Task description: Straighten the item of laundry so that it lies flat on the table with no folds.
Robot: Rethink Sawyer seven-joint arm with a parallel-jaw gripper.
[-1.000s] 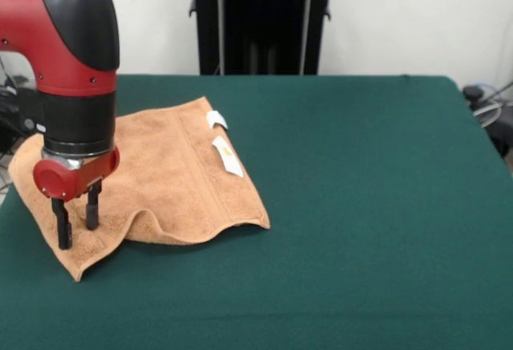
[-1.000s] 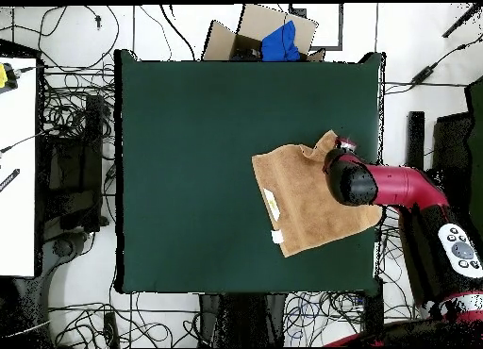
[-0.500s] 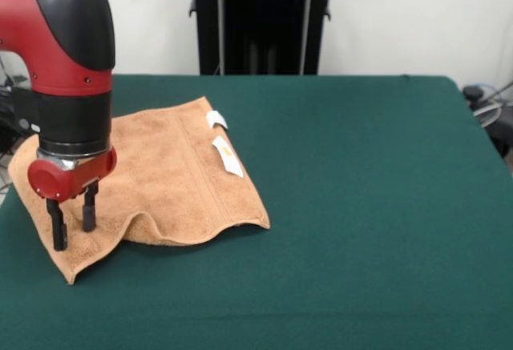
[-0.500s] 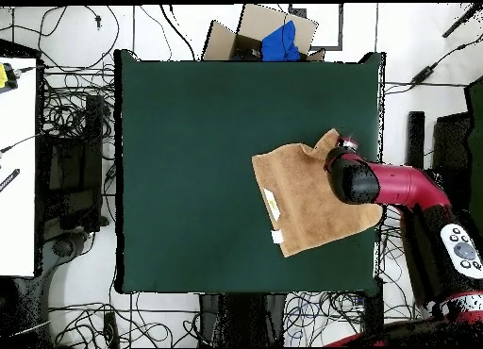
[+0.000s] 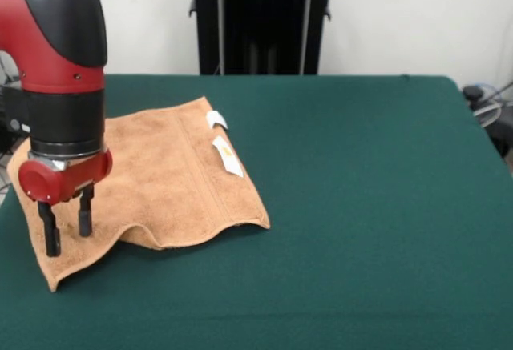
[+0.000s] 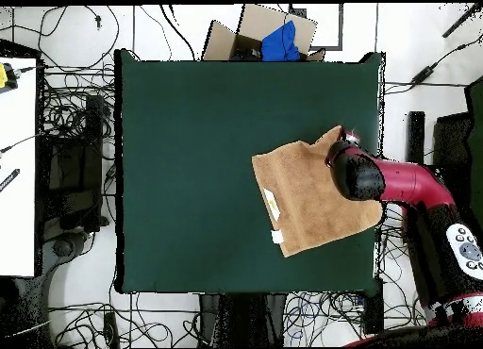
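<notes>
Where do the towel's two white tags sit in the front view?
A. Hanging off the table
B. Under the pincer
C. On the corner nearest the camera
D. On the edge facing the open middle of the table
D: both white tags lie on the towel edge facing bare green table, well away from the pincer.

Item of laundry (image 5: 172, 182): a small orange-tan terry towel, spread on the table (image 5: 369, 206) at its left side in the front view, with one corner drawn out to a point toward the near left edge and the near edge lifted in a wavy ridge, so it is not fully flat. A woven band is seen near the right end, and two small white tags (image 5: 223, 148) are set on the far right edge. Table: large, covered in dark green felt-like cloth, far wider than the towel.
</notes>
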